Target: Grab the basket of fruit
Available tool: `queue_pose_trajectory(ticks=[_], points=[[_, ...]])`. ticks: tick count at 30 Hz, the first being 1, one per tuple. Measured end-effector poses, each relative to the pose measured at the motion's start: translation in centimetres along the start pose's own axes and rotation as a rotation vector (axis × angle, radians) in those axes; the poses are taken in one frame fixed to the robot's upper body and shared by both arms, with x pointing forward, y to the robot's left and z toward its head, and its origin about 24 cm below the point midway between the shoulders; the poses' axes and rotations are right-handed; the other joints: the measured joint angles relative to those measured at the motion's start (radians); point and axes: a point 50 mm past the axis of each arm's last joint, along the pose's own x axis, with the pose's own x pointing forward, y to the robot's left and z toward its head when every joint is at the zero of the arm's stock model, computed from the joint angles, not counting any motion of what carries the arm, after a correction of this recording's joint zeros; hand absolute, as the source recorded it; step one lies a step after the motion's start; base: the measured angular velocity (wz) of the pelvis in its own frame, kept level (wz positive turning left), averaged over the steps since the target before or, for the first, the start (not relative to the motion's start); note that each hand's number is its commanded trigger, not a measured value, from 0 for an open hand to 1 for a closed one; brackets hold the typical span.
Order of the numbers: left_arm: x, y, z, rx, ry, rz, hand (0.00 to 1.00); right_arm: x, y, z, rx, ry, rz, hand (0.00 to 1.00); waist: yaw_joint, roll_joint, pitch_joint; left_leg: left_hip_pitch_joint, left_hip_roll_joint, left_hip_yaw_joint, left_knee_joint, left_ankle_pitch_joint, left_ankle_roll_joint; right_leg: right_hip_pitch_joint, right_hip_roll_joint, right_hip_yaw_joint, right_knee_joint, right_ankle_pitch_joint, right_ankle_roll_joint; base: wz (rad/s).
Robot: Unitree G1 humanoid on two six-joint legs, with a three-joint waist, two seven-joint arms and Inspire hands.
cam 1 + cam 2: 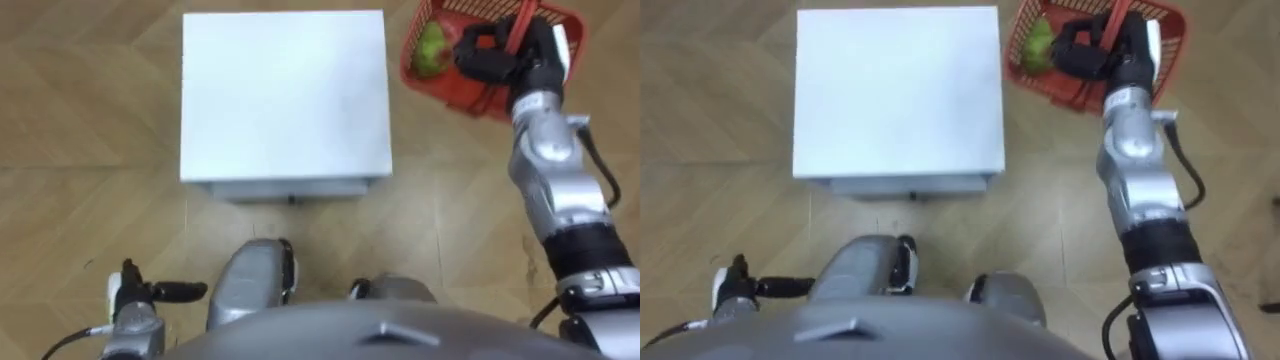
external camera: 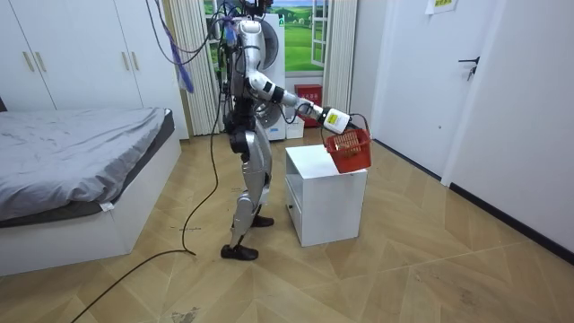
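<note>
**Basket up in the right hand**

I am seeing the right hand (image 1: 497,57) curling its fingers round the handle (image 1: 521,24) of the red fruit basket (image 1: 442,90). It is holding the basket in the air just off the white table's (image 1: 285,95) far right corner, with a green fruit (image 1: 432,47) inside. The left hand (image 1: 168,292) is hanging low by the near left, fingers straight. I am standing the robot at the table's near edge.

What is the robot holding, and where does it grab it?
Its right hand grips the red fruit basket by the handle on top. The left hand holds nothing.
</note>
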Motion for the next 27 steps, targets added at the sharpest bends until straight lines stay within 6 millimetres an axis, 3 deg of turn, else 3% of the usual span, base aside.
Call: queue_pose_trajectory(ticks=[2,9,15,21,27], points=[[-0.1,0.1,-0.5,0.01,0.023,0.0,0.0,-0.2,0.5,1.0,0.011,-0.047,0.021,1.0,0.011,0.001,-0.0001,0.025,-0.004,-0.005,-0.027,0.001,0.0,0.043,0.001,-0.025,-0.054,0.021,0.001,0.01],[-0.1,0.3,-1.2,0.068,0.05,-0.001,0.0,-0.8,1.7,4.9,0.034,-0.211,0.097,1.0,0.016,-0.007,0.0015,0.108,-0.015,-0.033,-0.101,0.025,-0.019,0.119,0.0,-0.068,-0.083,0.022,0.002,0.13],[-0.7,-0.3,-3.3,0.1,0.131,-0.036,0.0,-0.9,2.0,5.5,0.008,-0.244,0.131,1.0,0.019,-0.011,0.006,0.138,-0.013,-0.04,-0.107,0.03,-0.028,0.157,0.013,-0.084,-0.1,0.022,-0.004,0.03],[-0.8,-0.8,-3.5,0.092,0.152,-0.083,0.0,-1.0,2.5,5.4,0.0,-0.236,0.174,1.0,0.06,-0.009,0.008,0.137,-0.01,-0.039,-0.109,0.033,-0.032,0.154,0.013,-0.098,-0.095,0.022,-0.008,0.01],[-0.8,-0.7,-3.7,0.097,0.173,-0.092,0.0,-1.0,4.0,5.2,-0.021,-0.199,0.276,1.0,0.086,-0.023,0.0074,0.137,-0.015,-0.051,-0.111,0.036,-0.027,0.153,0.0,-0.126,-0.08,0.022,-0.008,0.05]])
